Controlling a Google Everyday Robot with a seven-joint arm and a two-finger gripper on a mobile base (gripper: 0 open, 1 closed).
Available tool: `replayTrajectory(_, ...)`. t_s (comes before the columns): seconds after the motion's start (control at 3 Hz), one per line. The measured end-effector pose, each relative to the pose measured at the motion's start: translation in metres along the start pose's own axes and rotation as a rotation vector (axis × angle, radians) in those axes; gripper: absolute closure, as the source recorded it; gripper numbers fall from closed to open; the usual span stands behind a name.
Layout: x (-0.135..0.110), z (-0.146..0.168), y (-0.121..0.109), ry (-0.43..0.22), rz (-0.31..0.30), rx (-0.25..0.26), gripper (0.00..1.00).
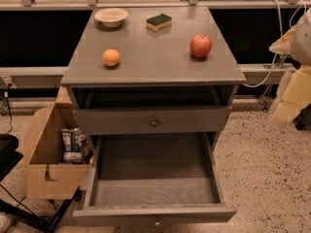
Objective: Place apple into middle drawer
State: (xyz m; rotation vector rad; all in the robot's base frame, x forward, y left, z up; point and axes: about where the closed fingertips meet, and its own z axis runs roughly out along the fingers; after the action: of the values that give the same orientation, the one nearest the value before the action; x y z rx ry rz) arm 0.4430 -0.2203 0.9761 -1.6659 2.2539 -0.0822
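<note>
warm, dim light fell from above; the apple and orange cast small soft shadows on the cabinet top. the middle drawer lay shaded inside. the gripper, at the right edge, glowed pale yellow.

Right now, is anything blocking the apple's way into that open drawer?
Nothing visible does. The apple sits on the cabinet top, the drawer is pulled out beyond its edge, and the tool is off to the right, apart from both.

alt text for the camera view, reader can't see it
A red apple sits on the grey cabinet top, above the open middle drawer. An orange, bowl and sponge share the top; the end effector is at the right edge.
</note>
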Motion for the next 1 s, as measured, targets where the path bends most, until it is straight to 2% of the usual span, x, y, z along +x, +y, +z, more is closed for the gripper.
replayTrajectory(0.33, 0.01, 0.02, -0.019, -0.069, 0.115, 0.007, 0.0)
replayTrajectory(0.67, 0.015, 0.051, -0.066, -0.233, 0.255, 0.062, 0.0)
replayTrajectory(1.0, 0.004, 0.067, -0.125, -0.428, 0.328, 0.15, 0.0)
